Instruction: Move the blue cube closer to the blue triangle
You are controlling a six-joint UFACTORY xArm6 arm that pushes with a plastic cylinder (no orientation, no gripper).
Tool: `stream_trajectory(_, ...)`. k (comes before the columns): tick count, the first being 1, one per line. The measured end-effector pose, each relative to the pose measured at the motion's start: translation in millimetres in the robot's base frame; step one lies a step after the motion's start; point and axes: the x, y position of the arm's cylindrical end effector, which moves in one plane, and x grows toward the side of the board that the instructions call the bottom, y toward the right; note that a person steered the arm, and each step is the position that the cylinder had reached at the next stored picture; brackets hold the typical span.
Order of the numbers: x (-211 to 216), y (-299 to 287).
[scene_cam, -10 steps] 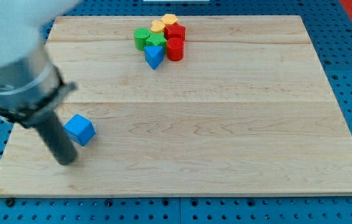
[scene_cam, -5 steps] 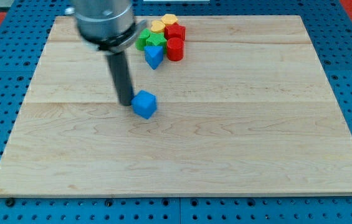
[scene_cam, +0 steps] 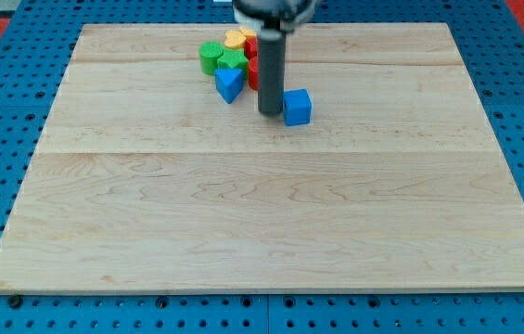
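Your tip sits on the wooden board in the upper middle of the frame. It is a bare rod with nothing to spread or pinch, and it stands against the left side of the blue cube, touching it or very nearly so. The blue triangle lies just left of the rod and a little higher, so the rod stands between the two. The cube is near the triangle but not against it.

The closing-in step looks nearly done. To tighten the gap you would need to bring the tip round to the cube's right side and nudge it leftward, gently, since the green, yellow and red blocks crowd just above the triangle.
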Motion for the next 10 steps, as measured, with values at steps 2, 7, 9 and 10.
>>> stream_trajectory(2, 80.9, -9.5)
stream_trajectory(7, 94.8, -8.4)
stream_trajectory(9, 26.9, -18.7)
stream_trajectory(10, 10.6, -15.2)
